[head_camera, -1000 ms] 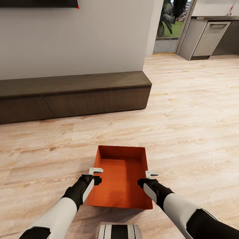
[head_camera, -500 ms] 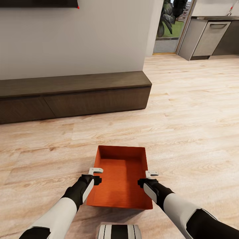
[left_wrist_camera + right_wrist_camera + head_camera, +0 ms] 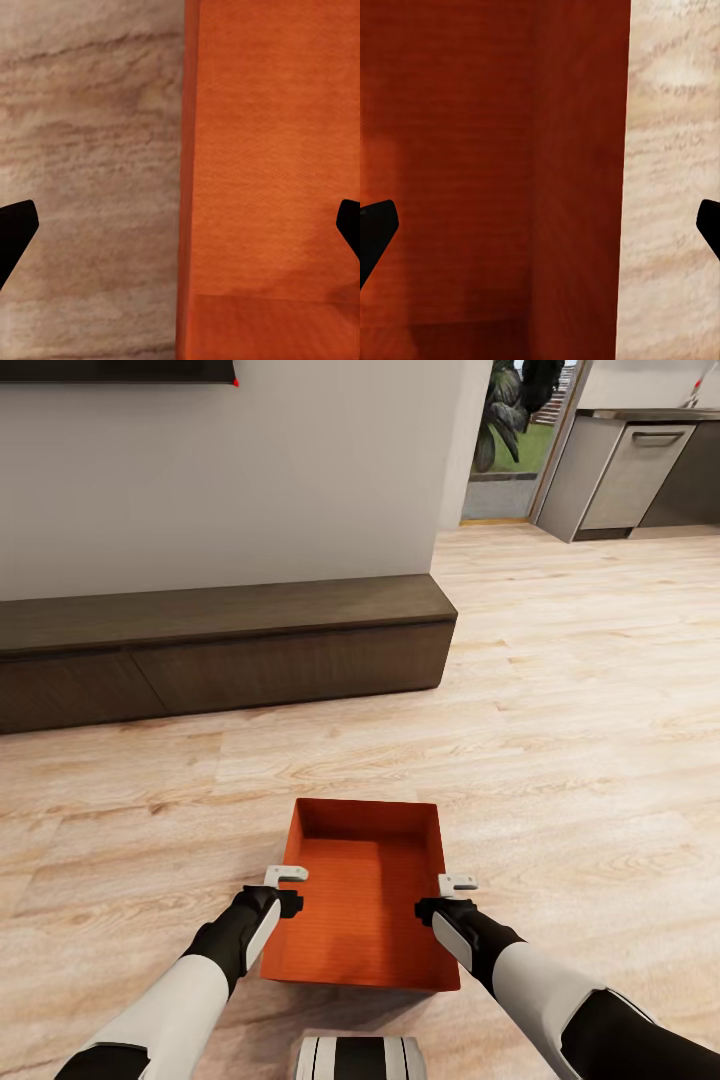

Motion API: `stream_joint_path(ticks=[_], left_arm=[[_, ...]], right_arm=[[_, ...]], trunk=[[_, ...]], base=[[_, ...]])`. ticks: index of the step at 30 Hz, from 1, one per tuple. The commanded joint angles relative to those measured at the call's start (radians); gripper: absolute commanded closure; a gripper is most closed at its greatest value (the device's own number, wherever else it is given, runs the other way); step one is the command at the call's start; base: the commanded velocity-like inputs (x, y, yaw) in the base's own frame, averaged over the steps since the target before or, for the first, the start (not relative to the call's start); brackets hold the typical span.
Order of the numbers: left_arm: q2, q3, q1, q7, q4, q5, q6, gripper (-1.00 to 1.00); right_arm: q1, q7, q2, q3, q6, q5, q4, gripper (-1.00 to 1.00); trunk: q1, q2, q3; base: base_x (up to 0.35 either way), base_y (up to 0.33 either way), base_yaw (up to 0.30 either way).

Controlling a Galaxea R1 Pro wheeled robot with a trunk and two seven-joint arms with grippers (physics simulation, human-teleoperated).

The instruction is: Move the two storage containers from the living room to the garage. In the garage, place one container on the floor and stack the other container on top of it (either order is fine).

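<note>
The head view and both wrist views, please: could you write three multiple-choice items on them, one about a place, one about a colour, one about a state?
1. The storage container sits on:
A. dark bench
B. wood-plank floor
C. kitchen counter

2. The container is:
A. blue
B. green
C. orange-red

3. Both grippers are:
A. open, each astride a side wall
B. shut on the rim
C. raised far above it

Answers: B, planks of the wood-plank floor surround it, the dark bench lying beyond; C, walls and bottom are orange-red; A, the left gripper and right gripper show fingertips wide apart.
</note>
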State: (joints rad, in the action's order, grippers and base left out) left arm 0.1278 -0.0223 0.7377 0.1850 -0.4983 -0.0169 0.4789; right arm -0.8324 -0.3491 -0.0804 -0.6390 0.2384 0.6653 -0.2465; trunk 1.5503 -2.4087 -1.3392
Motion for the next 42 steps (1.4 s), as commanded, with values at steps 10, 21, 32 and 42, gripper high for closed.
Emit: stream_joint_path(ticks=[10,21,32,42], left_arm=[[0.000,-0.003,0.000,0.003,-0.001,-0.002,0.006,-1.00],[0.000,-0.004,0.000,0.002,-0.001,-0.002,0.006,-1.00],[0.000,-0.004,0.000,0.002,-0.001,-0.001,0.006,-1.00],[0.000,-0.002,0.000,0.002,-0.002,-0.001,0.006,-1.00]], right_arm=[[-0.001,-0.007,0.007,-0.008,0.006,0.006,-0.002,-1.00],[-0.001,0.000,0.037,-0.008,0.006,0.007,-0.002,-1.00],[-0.001,0.001,0.037,-0.008,0.006,0.007,-0.002,-1.00],[-0.001,0.001,0.037,-0.008,0.006,0.006,-0.002,-1.00]], trunk=[[0.000,0.000,-0.001],[0.011,-0.021,-0.010],[0.046,-0.084,-0.038],[0.046,-0.084,-0.038]], base=[[0.000,0.000,0.000],[0.000,0.000,0.000],[0.000,0.000,0.000],[0.000,0.000,0.000]])
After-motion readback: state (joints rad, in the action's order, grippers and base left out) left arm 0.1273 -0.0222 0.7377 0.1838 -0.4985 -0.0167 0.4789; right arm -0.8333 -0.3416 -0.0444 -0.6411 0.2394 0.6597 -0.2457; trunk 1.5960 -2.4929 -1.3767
